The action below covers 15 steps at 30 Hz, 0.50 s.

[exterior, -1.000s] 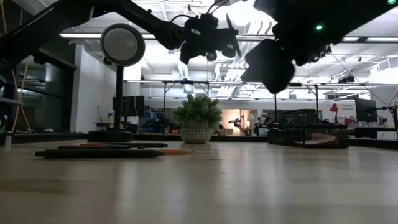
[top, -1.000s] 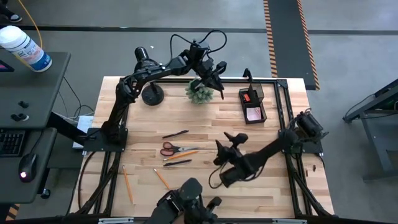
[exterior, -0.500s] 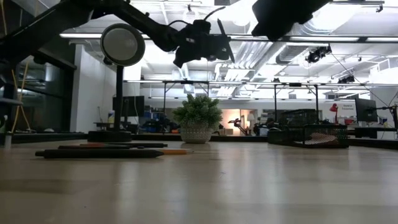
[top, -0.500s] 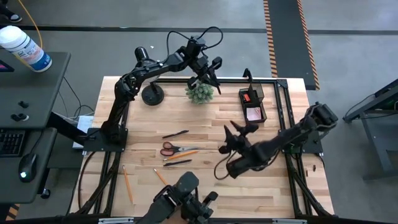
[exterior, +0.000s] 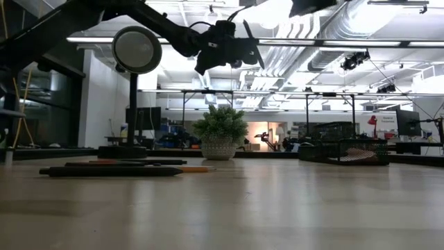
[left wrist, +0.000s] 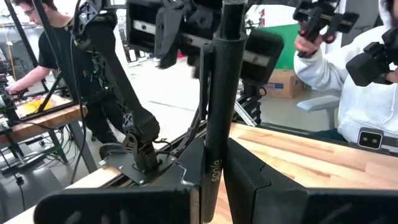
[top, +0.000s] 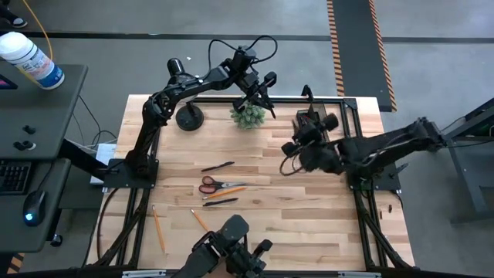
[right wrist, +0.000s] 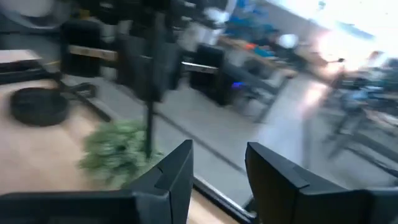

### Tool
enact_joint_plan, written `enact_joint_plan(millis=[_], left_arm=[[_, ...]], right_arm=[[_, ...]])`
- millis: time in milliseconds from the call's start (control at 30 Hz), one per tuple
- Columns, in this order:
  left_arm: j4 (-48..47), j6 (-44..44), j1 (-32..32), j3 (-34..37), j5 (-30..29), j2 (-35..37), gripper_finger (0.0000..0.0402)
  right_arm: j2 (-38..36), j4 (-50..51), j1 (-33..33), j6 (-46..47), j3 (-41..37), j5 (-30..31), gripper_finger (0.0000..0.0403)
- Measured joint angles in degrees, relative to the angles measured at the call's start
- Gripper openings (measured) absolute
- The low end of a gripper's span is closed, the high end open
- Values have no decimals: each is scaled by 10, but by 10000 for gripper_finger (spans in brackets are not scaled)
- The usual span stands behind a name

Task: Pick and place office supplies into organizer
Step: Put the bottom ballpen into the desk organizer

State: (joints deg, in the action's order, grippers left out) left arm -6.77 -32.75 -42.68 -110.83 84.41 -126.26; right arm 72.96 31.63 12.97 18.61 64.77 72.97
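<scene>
My left gripper point(top: 258, 91) hangs high over the table's far edge beside the green plant point(top: 248, 116). It is shut on a black pen point(left wrist: 221, 93). My right gripper point(top: 292, 145) hovers open and empty in front of the black mesh organizer point(exterior: 347, 149), and its arm covers part of the organizer in the high view. Lying flat on the table's near left are a black pen point(top: 218, 166), red-handled scissors point(top: 210, 184), an orange pencil point(top: 231, 188), another black pen point(top: 221, 202) and two pencils point(top: 157, 228) point(top: 201, 222). My left gripper pinches the black pen's shaft point(left wrist: 214, 163) between its two fingers. The fingers lie level and cross the pen, and much of the shaft sticks out past them. The pen is tilted and hangs high, clear of the table and the plant.
A black desk lamp point(top: 189, 116) stands at the far left beside the plant. A black frame rail runs along the far edge and the right side of the table. The near right part of the wooden top point(top: 309, 224) is bare. People work in the room beyond the table.
My right gripper has risen from low over the table's middle and swung toward the far right, and now hangs by the organizer. It carries nothing. The supplies on the table have not moved.
</scene>
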Motion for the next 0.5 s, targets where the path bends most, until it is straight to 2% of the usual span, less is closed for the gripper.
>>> enact_joint_plan(millis=[133, 233, 367, 500], left_arm=[[-6, 0, 0, 0, 0, 0, 23], [-10, 0, 1, 0, 0, 0, 23], [-10, 0, 1, 0, 0, 0, 23], [-10, 0, 1, 0, 0, 0, 23]], right_arm=[[-11, -154, -52, -158, 0, -181, 173], [-10, -219, -90, -235, 0, -292, 200], [-11, -224, -138, -256, 0, -372, 223], [-6, -235, -183, -267, 0, -430, 226]])
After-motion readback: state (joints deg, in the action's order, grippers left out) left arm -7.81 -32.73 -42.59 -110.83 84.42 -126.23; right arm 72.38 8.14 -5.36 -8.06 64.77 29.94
